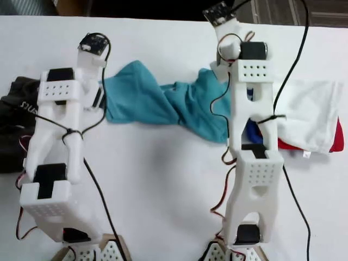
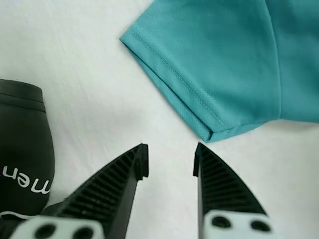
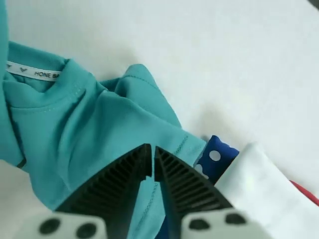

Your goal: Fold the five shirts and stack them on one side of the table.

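From above, you have the teal shirt (image 1: 141, 98) crumpled across the desk (image 1: 163, 179) toward its far edge, reaching from one arm to the other; the black shirt (image 1: 16, 103) sits at the left edge. Left wrist: your left gripper (image 2: 171, 160) stands spread, a teal hem corner just beyond its fingertips (not touching). Right wrist: your right gripper (image 3: 150, 154) is all but closed over teal cloth; whether it pinches any, you cannot tell.
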{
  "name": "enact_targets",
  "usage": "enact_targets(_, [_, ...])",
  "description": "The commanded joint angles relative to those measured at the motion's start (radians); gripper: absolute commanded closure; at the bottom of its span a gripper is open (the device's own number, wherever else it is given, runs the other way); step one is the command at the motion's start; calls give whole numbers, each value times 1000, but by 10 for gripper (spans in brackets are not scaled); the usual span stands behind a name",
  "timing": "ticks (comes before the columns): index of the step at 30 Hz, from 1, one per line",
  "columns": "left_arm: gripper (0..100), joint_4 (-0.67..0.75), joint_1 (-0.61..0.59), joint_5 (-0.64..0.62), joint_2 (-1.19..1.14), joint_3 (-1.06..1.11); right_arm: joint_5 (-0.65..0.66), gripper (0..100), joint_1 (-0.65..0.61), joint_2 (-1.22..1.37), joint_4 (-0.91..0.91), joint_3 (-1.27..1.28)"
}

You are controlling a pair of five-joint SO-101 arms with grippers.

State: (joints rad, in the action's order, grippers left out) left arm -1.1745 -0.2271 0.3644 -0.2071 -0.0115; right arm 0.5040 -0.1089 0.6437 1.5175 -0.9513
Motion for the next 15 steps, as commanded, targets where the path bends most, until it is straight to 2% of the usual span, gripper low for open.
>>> enact_targets(1, [827,28,-5,0,71,1,6,978,-45,-101,39,-74])
enact_targets(6, [827,23,-6,-2,71,1,6,968,-22,-42,-24,-68])
enact_targets(8, [827,23,-9,-2,71,1,6,899,-2,21,-47,-77])
enact_targets(12, [827,20,-11,0,71,2,6,685,31,108,-48,-77])
enact_targets(15, [827,20,-11,0,71,2,6,672,53,150,-51,-77])
